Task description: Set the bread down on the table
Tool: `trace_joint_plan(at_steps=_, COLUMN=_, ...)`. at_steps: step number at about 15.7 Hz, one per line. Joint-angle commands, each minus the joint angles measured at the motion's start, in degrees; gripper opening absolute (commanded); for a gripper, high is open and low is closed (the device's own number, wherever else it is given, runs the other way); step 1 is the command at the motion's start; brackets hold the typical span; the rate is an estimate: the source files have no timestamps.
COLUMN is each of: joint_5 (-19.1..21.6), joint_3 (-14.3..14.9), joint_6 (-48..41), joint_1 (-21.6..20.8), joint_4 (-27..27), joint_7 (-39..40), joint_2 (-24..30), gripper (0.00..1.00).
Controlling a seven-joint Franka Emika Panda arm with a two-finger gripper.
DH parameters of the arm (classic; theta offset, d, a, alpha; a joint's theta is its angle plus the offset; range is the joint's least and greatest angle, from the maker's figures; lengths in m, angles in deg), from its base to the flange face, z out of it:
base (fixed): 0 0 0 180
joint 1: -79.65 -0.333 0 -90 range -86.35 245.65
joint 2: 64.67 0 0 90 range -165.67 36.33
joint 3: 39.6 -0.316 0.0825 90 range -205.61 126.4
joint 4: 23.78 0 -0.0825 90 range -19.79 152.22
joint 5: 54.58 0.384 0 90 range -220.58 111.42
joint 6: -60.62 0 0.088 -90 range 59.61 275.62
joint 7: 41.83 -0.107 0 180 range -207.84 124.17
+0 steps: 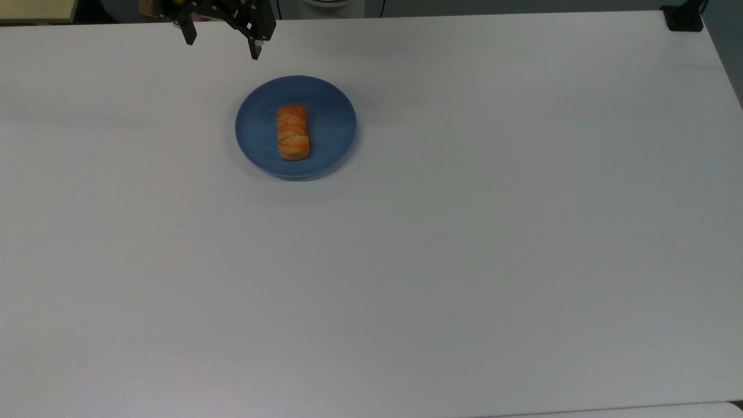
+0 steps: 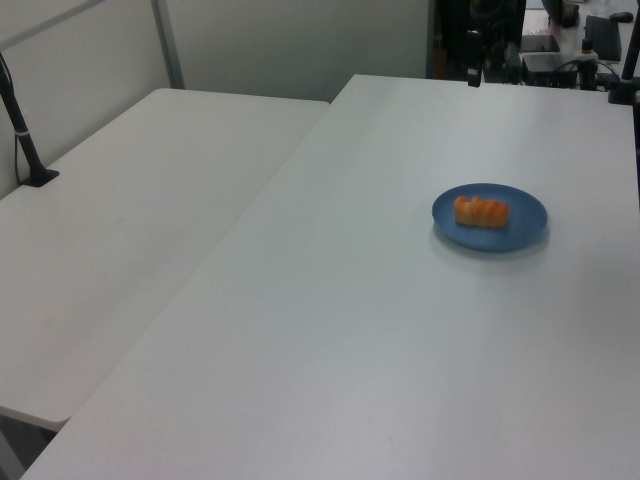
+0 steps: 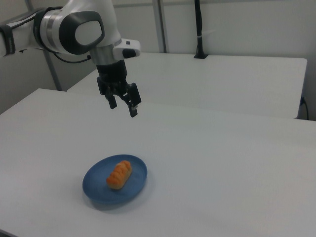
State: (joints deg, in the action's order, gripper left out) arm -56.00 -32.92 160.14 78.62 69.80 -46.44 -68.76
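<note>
The white bench (image 1: 464, 261) spreads wide; on it, toward eleven o'clock in the top view, sits a blue plate (image 1: 331, 98), and the bread (image 1: 293, 132) lies lengthwise at its centre; the claw (image 1: 222, 42) hangs apart from it at eleven o'clock of the plate, fingers spread and empty, seemingly well above the surface; judged so, nothing is done: approach, grasp, lift and set-down all remain.

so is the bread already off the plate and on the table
No, the bread lies on the blue plate, which sits on the table, while the open pincer hangs above, apart from it.
</note>
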Motion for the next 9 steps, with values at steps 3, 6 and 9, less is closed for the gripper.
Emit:
trace_joint_plan(at_steps=3, joint_5=0.45, joint_3=-0.01, joint_6=-1.09, joint_1=-0.38, joint_4=-0.16, joint_7=0.3, joint_2=0.49, gripper=1.0)
trace_joint_plan(at_steps=6, joint_5=0.45, joint_3=-0.01, joint_6=-0.65, joint_1=-0.64, joint_4=0.19, joint_7=0.38, joint_2=0.49, gripper=1.0)
trace_joint_plan(at_steps=9, joint_5=0.45, joint_3=-0.18, joint_6=-0.38, joint_1=-1.25, joint_4=1.93, joint_7=0.47, joint_2=0.41, gripper=1.0)
